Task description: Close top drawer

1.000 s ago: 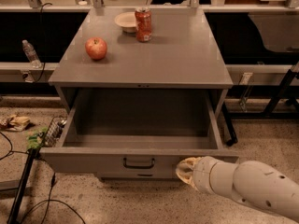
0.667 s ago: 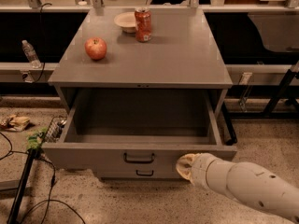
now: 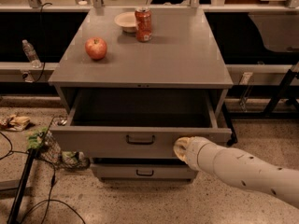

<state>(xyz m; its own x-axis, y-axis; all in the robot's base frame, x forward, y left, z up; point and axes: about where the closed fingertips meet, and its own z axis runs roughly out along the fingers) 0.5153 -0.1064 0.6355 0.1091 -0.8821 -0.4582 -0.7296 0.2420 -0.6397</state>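
So, view: camera view, the only one, looking down at the table from the front.
Task thing: top drawer (image 3: 103, 143), centre of frame, pulled well out of the table (image 3: 187, 59); the cavity is dark at the back.
Handle: dark bail handle (image 3: 140, 139) mid-front of the drawer, nothing on it.
Progress: not done; the drawer front stands far out from the table's front edge and the whole cavity is exposed. My read is that the push is at an early stage.
Left to do: drive the front straight back until it sits flush under the table top.
Claw: claw (image 3: 181, 149) at lower centre-right, tip against the drawer front, just right of the handle and below the rim.
Claw state: together; nothing visibly held, seems to touch only the front.
Arm: white arm (image 3: 243, 169) enters from the lower right corner.
On table: apple (image 3: 96, 48) towards upper left; soda can (image 3: 143, 24) and bowl (image 3: 125, 20) at upper centre, just beside each other.
Below: lower drawer (image 3: 145, 171), shut, bottom centre.
Risk: contact is off-centre, so the drawer may skew; judgement only.
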